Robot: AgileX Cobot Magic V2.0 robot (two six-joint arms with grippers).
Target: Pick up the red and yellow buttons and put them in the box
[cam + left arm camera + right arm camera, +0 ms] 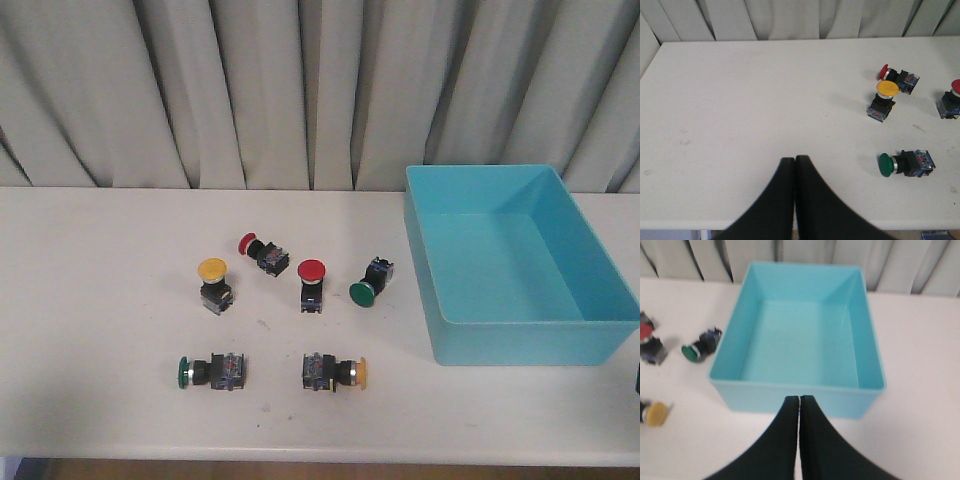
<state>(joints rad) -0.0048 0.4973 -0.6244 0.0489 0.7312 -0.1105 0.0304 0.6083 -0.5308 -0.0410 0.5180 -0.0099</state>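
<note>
We log six switches lying on the white bench (100,330), left of the turquoise box (515,330), none inside it. Two red buttons: one lying on its side at the back (262,250), one standing cap-up (311,284). Two yellow buttons: one cap-up at the left (213,284), one on its side at the front (335,372), cap toward the box. Two green switches: one on its side front-left (213,371), one tilted just beside the box's left wall (371,282).

Front view shows all six and the box; neither arm is identifiable there, only a dark sliver at the right edge. The left wrist view shows the left gripper (794,162), jaws together, over bare bench, well apart from the switches; the box is outside that view. The right wrist view shows the right gripper (799,401), jaws together, high up and short of the box's near wall. That view is blurred; the switches at its edge are cut off
</note>
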